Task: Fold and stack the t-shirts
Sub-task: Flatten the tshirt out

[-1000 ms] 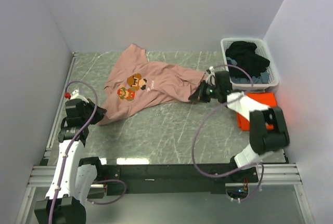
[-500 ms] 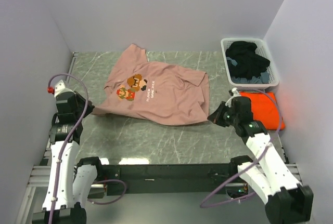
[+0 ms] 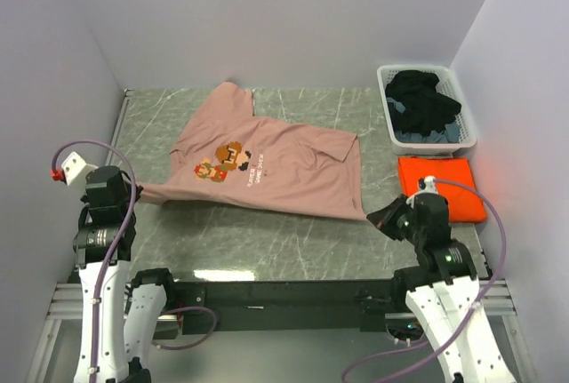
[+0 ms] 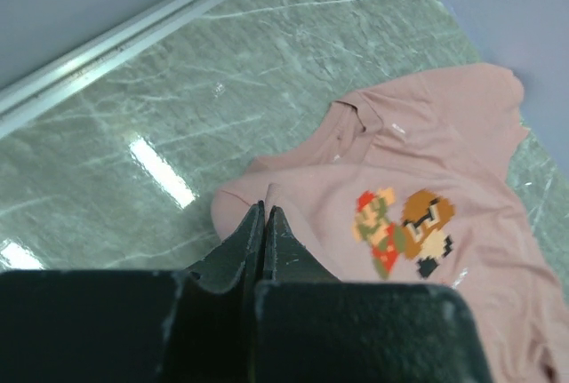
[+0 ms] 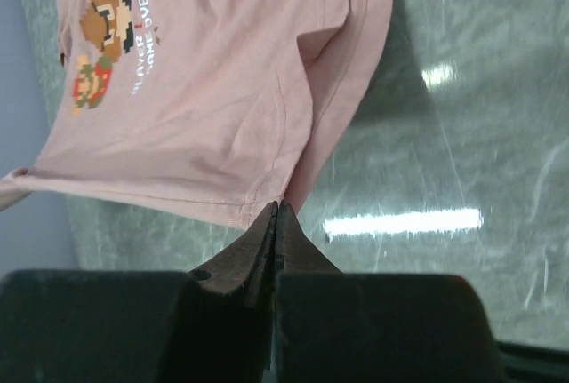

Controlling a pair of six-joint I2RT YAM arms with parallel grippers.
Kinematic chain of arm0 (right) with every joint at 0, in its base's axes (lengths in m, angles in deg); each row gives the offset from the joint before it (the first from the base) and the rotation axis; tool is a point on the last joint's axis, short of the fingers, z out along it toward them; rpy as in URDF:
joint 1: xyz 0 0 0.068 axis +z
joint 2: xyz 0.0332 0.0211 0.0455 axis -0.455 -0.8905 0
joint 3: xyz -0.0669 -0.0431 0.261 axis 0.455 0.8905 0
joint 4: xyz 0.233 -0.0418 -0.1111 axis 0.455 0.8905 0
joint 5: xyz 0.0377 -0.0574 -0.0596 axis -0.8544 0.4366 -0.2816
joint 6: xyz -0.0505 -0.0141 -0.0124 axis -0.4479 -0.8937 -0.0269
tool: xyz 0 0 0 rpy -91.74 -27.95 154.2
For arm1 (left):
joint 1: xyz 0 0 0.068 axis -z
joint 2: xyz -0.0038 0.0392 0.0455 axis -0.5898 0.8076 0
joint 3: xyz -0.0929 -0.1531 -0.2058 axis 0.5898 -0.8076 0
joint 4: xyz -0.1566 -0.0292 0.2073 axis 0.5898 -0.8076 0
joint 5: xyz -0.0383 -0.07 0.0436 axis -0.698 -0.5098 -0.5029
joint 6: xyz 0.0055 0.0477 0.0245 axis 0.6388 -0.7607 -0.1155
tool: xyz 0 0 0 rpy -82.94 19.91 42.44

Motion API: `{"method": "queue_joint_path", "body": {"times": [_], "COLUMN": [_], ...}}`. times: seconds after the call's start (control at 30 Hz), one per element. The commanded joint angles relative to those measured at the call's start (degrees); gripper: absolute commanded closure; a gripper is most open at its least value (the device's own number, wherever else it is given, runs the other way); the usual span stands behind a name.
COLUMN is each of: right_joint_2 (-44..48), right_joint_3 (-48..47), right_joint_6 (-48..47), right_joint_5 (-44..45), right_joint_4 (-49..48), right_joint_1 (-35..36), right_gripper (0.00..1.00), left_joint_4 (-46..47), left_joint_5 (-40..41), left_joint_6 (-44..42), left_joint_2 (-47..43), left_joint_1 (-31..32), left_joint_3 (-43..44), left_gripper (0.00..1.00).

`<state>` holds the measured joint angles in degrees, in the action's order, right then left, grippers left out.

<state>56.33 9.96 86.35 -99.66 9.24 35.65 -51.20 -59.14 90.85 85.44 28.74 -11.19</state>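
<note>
The dusty-pink tee (image 3: 276, 165) with its pixel-art graphic lies stretched across the marble table, graphic side up. My left gripper (image 3: 136, 193) is shut on the tee's left corner; in the left wrist view the jaws (image 4: 265, 211) pinch a fold of pink cloth (image 4: 427, 179). My right gripper (image 3: 380, 217) is shut on the tee's near right hem corner, and in the right wrist view the closed tips (image 5: 277, 206) grip the stitched hem (image 5: 222, 90). The orange tee (image 3: 440, 189) lies folded flat at the right, beside the right arm.
A white laundry basket (image 3: 388, 76) holding dark clothes stands at the back right, just beyond the orange tee. Walls close in the table on the left, back and right. A metal rail (image 3: 116, 139) runs along the left edge.
Both arms have drawn apart, the right one also back toward the near edge, each holding its corner. The pink tee has been pulled from a bunched shape into a wide, flatter spread.
</note>
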Motion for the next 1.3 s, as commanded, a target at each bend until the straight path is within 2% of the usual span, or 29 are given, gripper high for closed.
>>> {"method": "queue_joint_path", "body": {"times": [0.0,0.13,0.2,0.23,0.27,0.3,0.33,0.37,0.4,0.47,0.5,0.57,0.67,0.7,0.8,0.9,0.93,1.07,1.1,1.27], "right_joint_2": [5.4,9.9,11.4,11.9,12.1,12.3,12.4,12.7,12.8,12.8,12.2,8.1,-0.6,-3.0,-12.4,-23.3,-28.7,-40.8,-42.9,-56.3], "right_joint_3": [1.7,0.2,-1.6,-2.2,-3.6,-4.1,-4.3,-4.6,-4.5,-3.2,-2.6,-0.8,0.1,0.2,0.1,-2.6,-4.4,-9.4,-10.5,-18.3], "right_joint_6": [5.3,4.9,4.3,3.3,2.7,2.1,1.4,1.3,1.4,0.6,0.3,-1.0,-2.5,-3.0,-4.8,-5.7,-5.7,-7.0,-7.3,-10.6], "right_joint_5": [-1.4,-0.2,1.0,1.4,1.9,2.9,3.2,3.4,3.8,1.4,0.5,-4.1,-7.5,-7.8,-6.5,-2.5,-0.9,4.5,5.6,5.7], "right_joint_4": [7.1,12.4,14.4,14.6,14.8,14.9,14.1,13.7,12.8,10.2,7.3,3.4,-3.2,-6.6,-11.6,-18.1,-19.1,-23.5,-24.9,-29.4], "right_joint_1": [-0.4,-0.3,-0.4,-0.3,-0.4,-0.3,-0.3,-0.4,-0.4,-0.3,-0.3,-0.3,-0.3,-0.1,0.8,4.2,6.3,7.6,7.4,3.9], "right_gripper": [1.0,0.99,0.86,0.71,0.67,0.63,0.56,0.54,0.53,0.5,0.5,0.5,0.5,0.5,0.5,0.51,0.51,0.52,0.52,0.52], "left_joint_4": [-1.5,-2.0,-2.1,-2.4,-3.3,-3.8,-4.3,-4.8,-5.8,-6.1,-5.8,-3.8,1.5,3.0,7.8,10.8,11.7,15.2,15.6,18.7], "left_joint_5": [0.9,-3.1,-3.7,-2.8,-2.1,-1.3,-0.5,1.1,1.8,2.7,2.6,-1.4,-9.3,-16.2,-26.7,-31.5,-32.4,-30.1,-29.2,-25.4], "left_joint_6": [3.8,4.5,4.6,4.9,5.1,5.3,5.5,5.7,5.6,5.0,3.8,0.1,-3.1,-4.7,-5.1,-4.3,-4.1,-3.4,-3.5,-4.5], "left_joint_2": [-2.3,-3.9,-4.2,-4.2,-4.6,-4.8,-5.1,-5.5,-5.7,-5.7,-5.7,-5.0,-2.2,-1.1,5.3,14.4,16.7,31.2,33.6,49.3], "left_joint_1": [0.1,0.3,0.3,0.3,0.2,0.2,0.3,0.3,0.4,0.5,0.5,0.5,0.6,0.6,0.7,1.8,2.5,7.0,9.8,11.2], "left_joint_3": [0.2,0.1,0.2,0.4,1.1,1.4,1.7,2.7,3.3,5.0,5.4,5.7,3.9,3.3,1.2,0.7,0.9,4.2,5.1,13.5], "left_gripper": [0.99,0.99,0.93,0.9,0.84,0.72,0.66,0.61,0.51,0.38,0.29,0.21,0.19,0.17,0.15,0.17,0.19,0.22,0.22,0.23]}}
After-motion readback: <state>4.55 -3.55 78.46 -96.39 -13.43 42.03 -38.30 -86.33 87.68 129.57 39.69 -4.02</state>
